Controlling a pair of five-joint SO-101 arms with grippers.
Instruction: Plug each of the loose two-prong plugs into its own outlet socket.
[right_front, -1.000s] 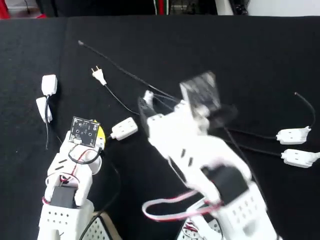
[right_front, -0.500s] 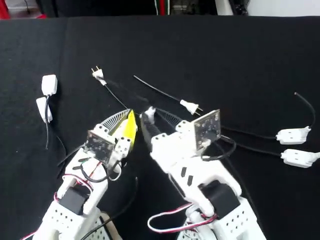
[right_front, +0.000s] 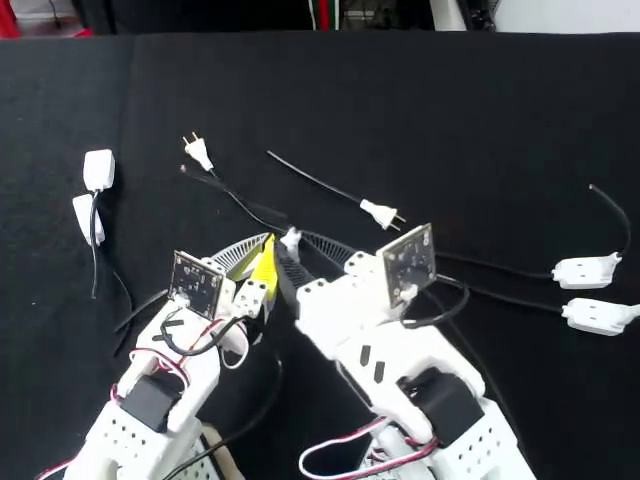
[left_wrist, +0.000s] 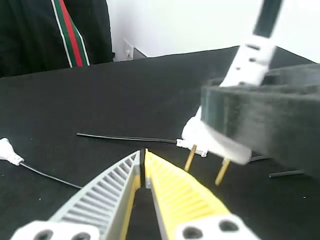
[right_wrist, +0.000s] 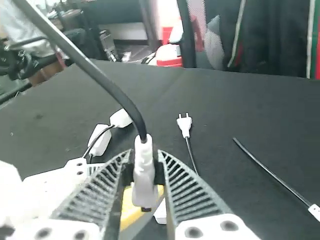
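Now, my left end effector (left_wrist: 142, 154), near the tabletop's (right_front: 450, 100) centre, has its fingers (left_wrist: 172, 187) pressed together, gripping nothing I can see. At its 3 o'clock, my right end effector (right_wrist: 144, 156) clamps a two-prong plug (right_wrist: 143, 180), prongs exposed. I judge this mid-carry. Next comes opening my left end effector to take hold of that plug.

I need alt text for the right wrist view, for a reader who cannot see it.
The right gripper clamps a white plug, its black cable rising from it. Beyond, on the black table, lie a loose two-prong plug and two white sockets.
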